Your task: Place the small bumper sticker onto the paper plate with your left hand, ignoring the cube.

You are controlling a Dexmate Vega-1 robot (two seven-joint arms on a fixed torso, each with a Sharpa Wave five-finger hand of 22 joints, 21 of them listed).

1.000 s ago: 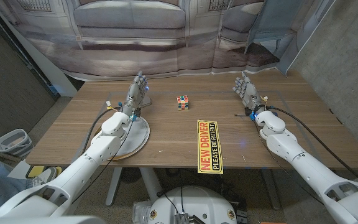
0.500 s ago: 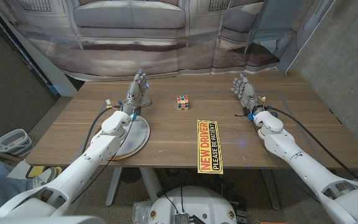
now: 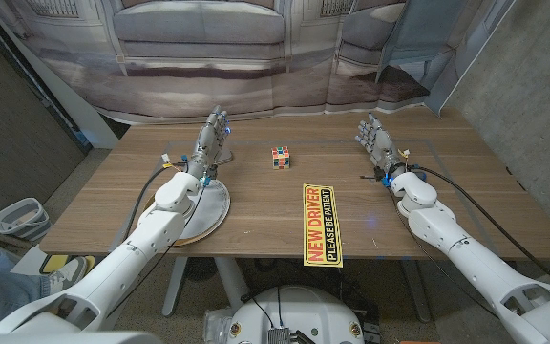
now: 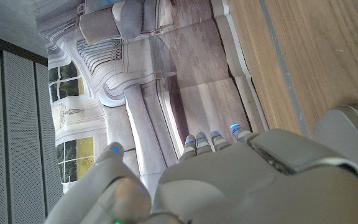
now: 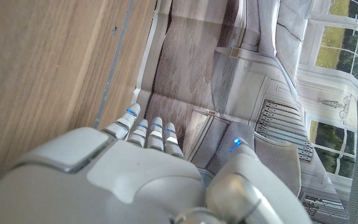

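Head view: we see the yellow rectangular "NEW DRIVER" bumper sticker (image 3: 322, 224) lying flat near the wooden table's (image 3: 428, 205) front edge, well apart from the round paper plate (image 3: 210, 207) under our left forearm. Left hand (image 3: 212, 143) and right hand (image 3: 376, 141) hold nothing, fingers apart. The small multicoloured cube (image 3: 280, 157) sits between them.

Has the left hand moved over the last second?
Yes, slightly: the left hand has crept toward the table's far edge, away from the paper plate; the cube has stayed put.
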